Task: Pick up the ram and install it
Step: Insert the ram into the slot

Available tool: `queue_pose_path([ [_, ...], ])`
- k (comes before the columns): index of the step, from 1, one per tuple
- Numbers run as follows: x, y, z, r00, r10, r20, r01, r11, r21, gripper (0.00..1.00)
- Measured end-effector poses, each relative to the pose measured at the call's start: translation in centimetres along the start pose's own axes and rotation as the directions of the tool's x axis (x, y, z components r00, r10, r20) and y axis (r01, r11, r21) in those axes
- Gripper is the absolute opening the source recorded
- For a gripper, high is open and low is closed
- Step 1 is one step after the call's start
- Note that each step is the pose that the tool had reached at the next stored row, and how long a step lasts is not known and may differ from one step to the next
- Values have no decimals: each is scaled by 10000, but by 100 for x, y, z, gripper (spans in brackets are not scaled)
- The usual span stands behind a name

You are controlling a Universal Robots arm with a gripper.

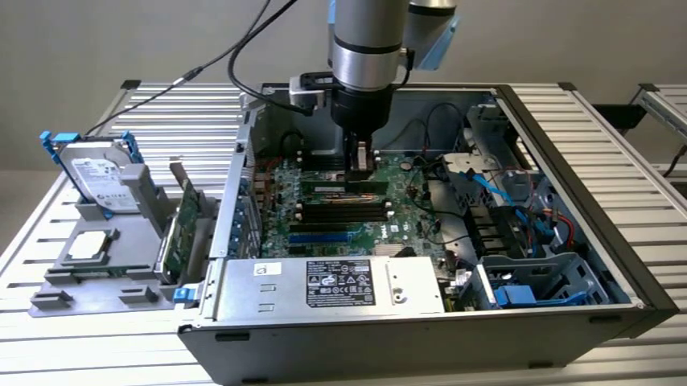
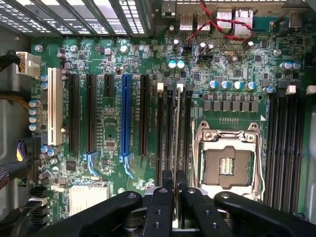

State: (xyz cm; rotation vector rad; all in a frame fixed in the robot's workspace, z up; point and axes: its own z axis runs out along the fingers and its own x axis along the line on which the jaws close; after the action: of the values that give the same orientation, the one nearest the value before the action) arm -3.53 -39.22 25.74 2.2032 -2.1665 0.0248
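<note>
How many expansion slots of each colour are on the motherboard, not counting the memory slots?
White slot: 1
Blue slot: 1
Black slots: 4 (one short)
Total: 6

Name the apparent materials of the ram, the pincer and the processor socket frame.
The ram: thin rigid board, seen edge-on, likely fibreglass laminate.
The pincer: matte black, moulded-looking links, plastic or coated metal.
The socket frame: bright reflective sheet metal, probably steel.

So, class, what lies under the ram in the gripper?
Black memory slots on the motherboard, beside the CPU socket. The ram, held edge-on in the gripper, hides the slot beneath it.
</note>
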Motion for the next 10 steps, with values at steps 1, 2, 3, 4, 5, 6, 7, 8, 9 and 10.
queue_pose_path([
  [1,6,0,3,10000,0,-17,0,10000,0,14],
  [2,12,0,8,10000,0,-28,0,10000,0,14],
  [3,18,-1,14,10000,0,-38,0,10000,0,14],
  [4,26,-1,20,10000,0,-48,0,10000,0,14],
  [5,35,0,26,10000,0,-58,0,10000,-1,14],
  [6,43,0,32,10000,1,-67,-1,10000,-1,14],
  [7,51,-1,39,10000,1,-76,-1,10000,0,14],
  [8,56,-2,49,10000,1,-85,-1,10000,0,14],
  [9,58,-2,58,10000,1,-98,-1,10000,-1,14],
  [10,59,-3,70,9999,2,-110,-2,10000,-1,14],
])
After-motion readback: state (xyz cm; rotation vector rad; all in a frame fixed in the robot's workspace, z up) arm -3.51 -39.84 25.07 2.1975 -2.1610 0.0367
